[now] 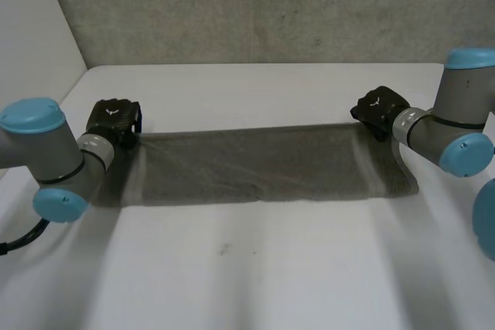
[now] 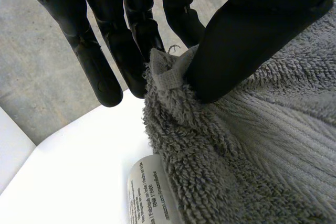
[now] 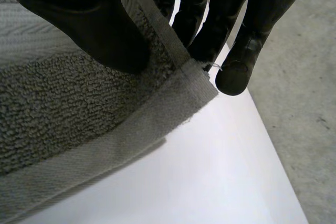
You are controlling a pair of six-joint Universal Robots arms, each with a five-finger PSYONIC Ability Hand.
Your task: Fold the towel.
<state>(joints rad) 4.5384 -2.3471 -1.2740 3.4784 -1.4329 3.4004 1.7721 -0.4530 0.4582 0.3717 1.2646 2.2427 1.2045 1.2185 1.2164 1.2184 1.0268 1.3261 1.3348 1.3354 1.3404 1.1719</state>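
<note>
A grey towel stretches across the white table between my two hands, its far edge lifted and taut. My left hand pinches the towel's far left corner between thumb and fingers; a white care label hangs below that corner. At the far right corner my right hand is shut on the hemmed edge, thumb on top of the cloth and fingers behind it.
A grey concrete wall rises behind the table's far edge. A white panel stands at the left. Bare tabletop lies in front of the towel.
</note>
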